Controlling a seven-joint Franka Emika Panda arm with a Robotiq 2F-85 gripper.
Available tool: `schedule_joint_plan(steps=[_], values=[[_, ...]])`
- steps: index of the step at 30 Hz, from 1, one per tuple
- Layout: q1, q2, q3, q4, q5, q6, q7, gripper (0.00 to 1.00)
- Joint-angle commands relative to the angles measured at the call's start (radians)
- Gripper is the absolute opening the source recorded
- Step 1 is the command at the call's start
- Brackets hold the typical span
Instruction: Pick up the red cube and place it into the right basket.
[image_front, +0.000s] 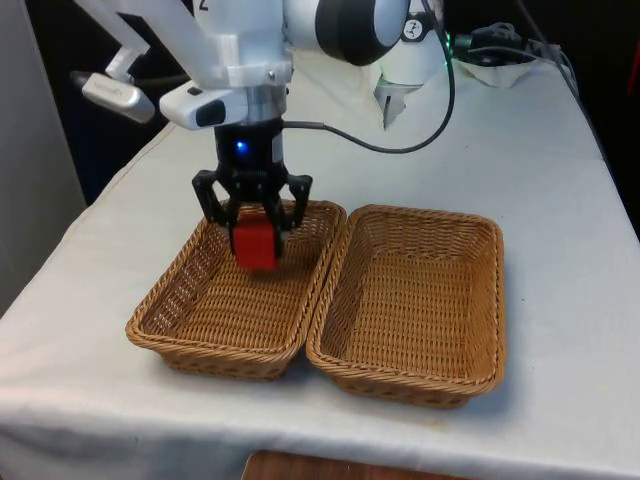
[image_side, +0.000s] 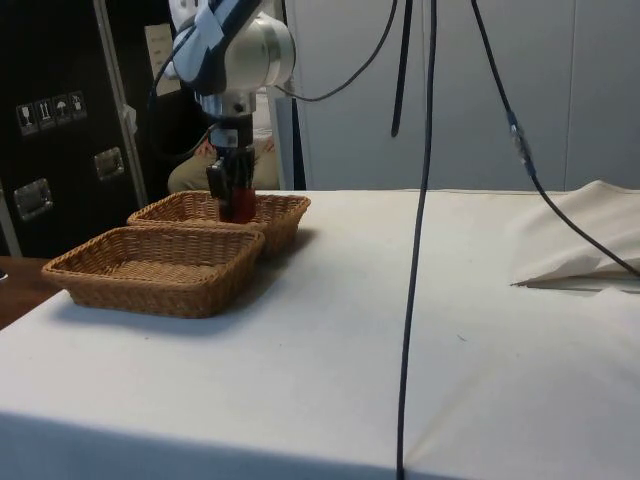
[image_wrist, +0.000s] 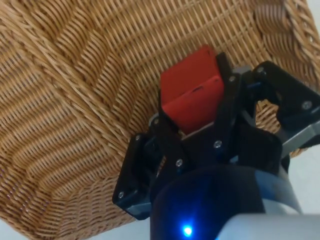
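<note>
The red cube (image_front: 255, 243) hangs in my gripper (image_front: 254, 228), which is shut on it above the far part of the basket (image_front: 180, 320) on the front view's left. The cube is clear of the wicker floor. Beside it, on the front view's right, stands the second basket (image_front: 470, 300) with nothing in it. From the side, the gripper (image_side: 233, 200) holds the cube (image_side: 240, 206) just over the far basket (image_side: 280, 205), with the other basket (image_side: 150, 285) nearer the camera. In the wrist view the cube (image_wrist: 190, 95) sits between the black fingers (image_wrist: 227, 100) over the woven basket floor (image_wrist: 75, 90).
The two wicker baskets touch along their long sides in the middle of the white cloth (image_front: 560, 200). A black cable (image_front: 400, 140) trails over the table behind the arm. Crumpled cloth (image_side: 590, 240) lies at the side view's right. A person's sleeve (image_side: 190, 170) shows behind the baskets.
</note>
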Motion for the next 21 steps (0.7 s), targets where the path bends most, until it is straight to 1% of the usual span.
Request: schedule_joint_plan(steps=[1, 4, 5, 6, 7, 14, 15, 16, 21], values=[[-0.01, 0.003, 0.01, 0.009, 0.011, -0.009, -0.009, 0.01], [-0.008, 0.01, 0.006, 0.015, 0.023, -0.011, -0.012, 0.01], [-0.001, 0.007, 0.0, 0.005, 0.02, -0.002, -0.009, 0.03], [-0.007, 0.01, 0.006, 0.016, 0.024, -0.011, -0.011, 0.03], [-0.007, 0.011, 0.006, 0.017, 0.024, -0.011, -0.011, 0.17], [-0.007, 0.014, 0.006, 0.021, 0.026, -0.012, -0.01, 0.84], [-0.001, 0.009, 0.001, 0.011, 0.023, -0.003, -0.009, 0.99], [-0.007, 0.015, 0.005, 0.022, 0.026, -0.012, -0.01, 0.99], [-0.007, 0.017, 0.005, 0.024, 0.027, -0.012, -0.01, 1.0]])
